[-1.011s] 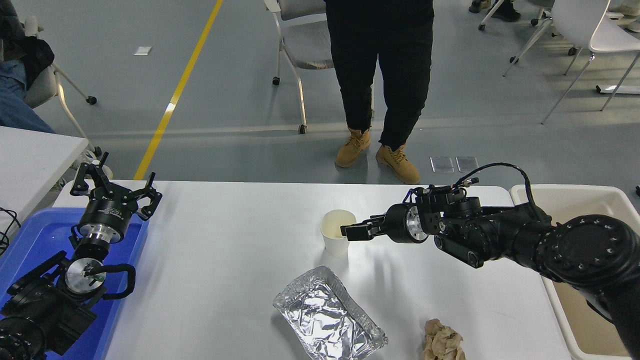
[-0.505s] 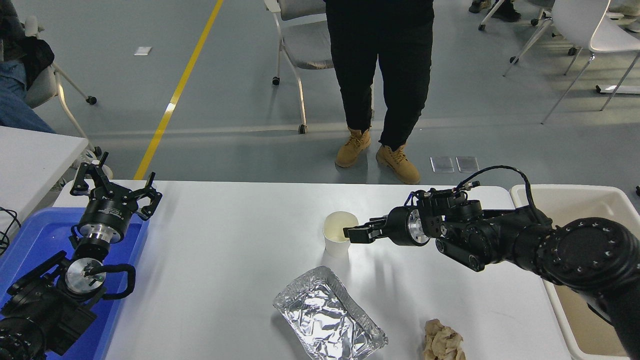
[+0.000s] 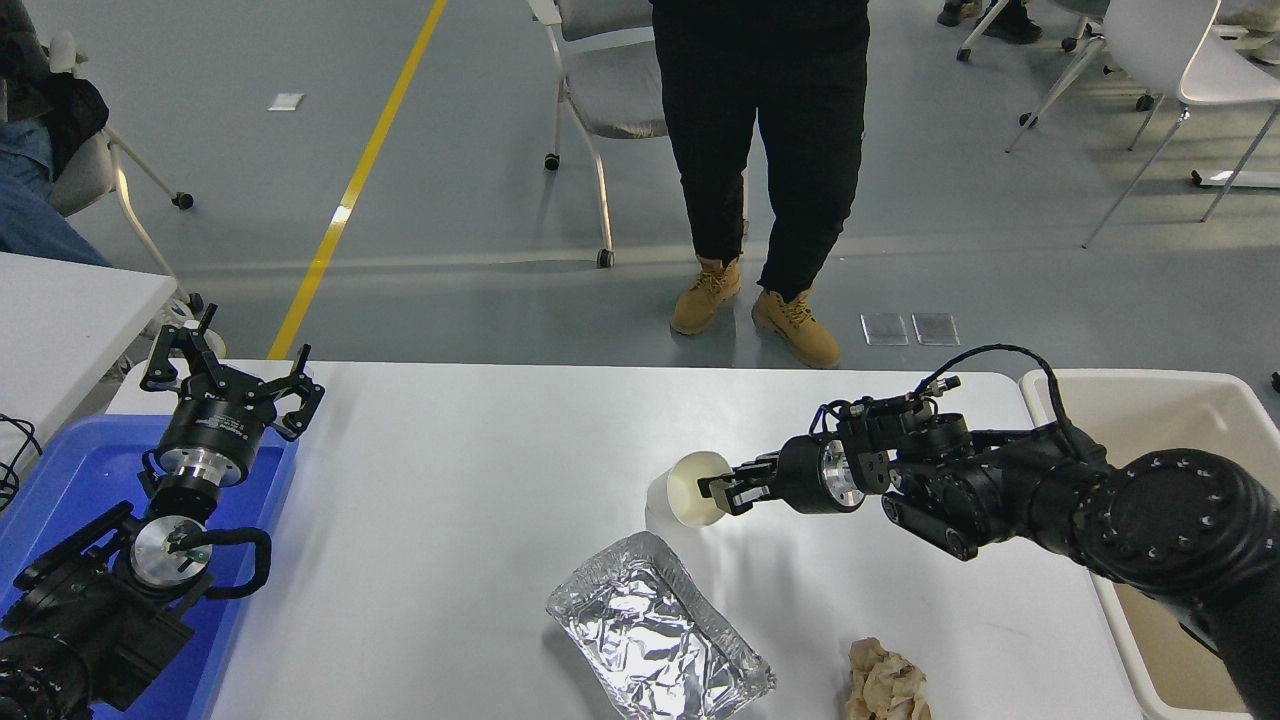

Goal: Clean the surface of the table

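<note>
Three pieces of litter lie on the table [image 3: 450,520], listed from the bottom edge of the frame upward. Lowest, at bottom right of centre, is a crumpled brown paper wad [image 3: 885,685]. Just left of it and slightly higher sits a foil tray [image 3: 655,630], its long axis running from upper left to lower right. Above the tray, near the middle of the frame, a paper cup [image 3: 685,490] is tilted with its open mouth turned toward the right.

The right gripper [image 3: 722,488] enters from the right edge and points left. Its fingers are drawn close together at the cup's rim and appear to pinch the wall there, though the contact itself is small in this view and not fully certain. The cup's axis thus lies nearly in line with the fingers, and the beige tub [image 3: 1140,400], at the right edge behind the arm, lies in the opposite direction. A carry to the tub would therefore mean drawing the arm back toward the right.

The left gripper [image 3: 232,385] is parked at the lower left above a blue tray [image 3: 60,480], fingers spread wide and holding nothing; it is well apart from all the litter.

At the top centre, a person [image 3: 760,150] stands beyond the table's far edge.
</note>
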Available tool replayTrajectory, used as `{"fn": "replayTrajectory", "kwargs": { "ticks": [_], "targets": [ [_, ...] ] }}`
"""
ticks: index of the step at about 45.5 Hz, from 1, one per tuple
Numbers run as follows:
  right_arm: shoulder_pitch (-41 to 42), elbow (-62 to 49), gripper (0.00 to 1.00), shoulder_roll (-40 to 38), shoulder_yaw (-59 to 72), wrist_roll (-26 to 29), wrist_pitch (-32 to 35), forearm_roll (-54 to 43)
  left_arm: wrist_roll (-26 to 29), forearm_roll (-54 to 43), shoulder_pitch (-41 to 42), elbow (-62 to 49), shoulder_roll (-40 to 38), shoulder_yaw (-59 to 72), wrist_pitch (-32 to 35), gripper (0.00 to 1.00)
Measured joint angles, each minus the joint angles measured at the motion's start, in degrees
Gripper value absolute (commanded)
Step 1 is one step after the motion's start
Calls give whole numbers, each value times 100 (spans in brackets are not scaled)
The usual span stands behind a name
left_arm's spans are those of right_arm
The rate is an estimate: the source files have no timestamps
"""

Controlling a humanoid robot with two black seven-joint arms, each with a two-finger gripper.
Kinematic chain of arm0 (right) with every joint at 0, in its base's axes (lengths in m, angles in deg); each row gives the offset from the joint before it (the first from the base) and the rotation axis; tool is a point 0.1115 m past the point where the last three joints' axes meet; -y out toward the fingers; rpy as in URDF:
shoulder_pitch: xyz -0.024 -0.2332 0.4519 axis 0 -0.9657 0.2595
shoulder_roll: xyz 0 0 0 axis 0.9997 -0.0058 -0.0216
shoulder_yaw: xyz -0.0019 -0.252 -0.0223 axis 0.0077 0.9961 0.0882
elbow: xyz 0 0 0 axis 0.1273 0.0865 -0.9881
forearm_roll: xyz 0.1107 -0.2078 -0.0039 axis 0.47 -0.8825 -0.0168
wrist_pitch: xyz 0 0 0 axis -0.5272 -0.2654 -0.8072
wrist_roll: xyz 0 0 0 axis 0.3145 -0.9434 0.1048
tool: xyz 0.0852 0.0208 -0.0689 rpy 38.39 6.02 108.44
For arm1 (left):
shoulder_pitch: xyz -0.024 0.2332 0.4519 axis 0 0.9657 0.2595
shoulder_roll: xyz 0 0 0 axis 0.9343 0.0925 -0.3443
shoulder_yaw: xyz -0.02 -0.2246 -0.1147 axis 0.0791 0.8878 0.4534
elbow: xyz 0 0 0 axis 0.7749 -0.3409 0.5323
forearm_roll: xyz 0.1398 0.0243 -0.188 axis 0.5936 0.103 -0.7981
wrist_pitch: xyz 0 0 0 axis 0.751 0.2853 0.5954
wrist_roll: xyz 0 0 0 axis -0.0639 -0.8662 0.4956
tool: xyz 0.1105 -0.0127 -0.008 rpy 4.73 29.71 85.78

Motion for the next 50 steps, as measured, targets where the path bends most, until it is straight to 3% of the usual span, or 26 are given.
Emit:
{"fn": "replayTrajectory", "kwargs": {
  "ticks": [30, 50],
  "targets": [
    [159, -292, 0, 0, -30, -318, -34, 166, 0, 0, 0, 2, 0, 0, -3, 100],
    [736, -717, 0, -292, -100, -516, 79, 2088, -4, 0, 0, 2, 0, 0, -3, 100]
  ]
}}
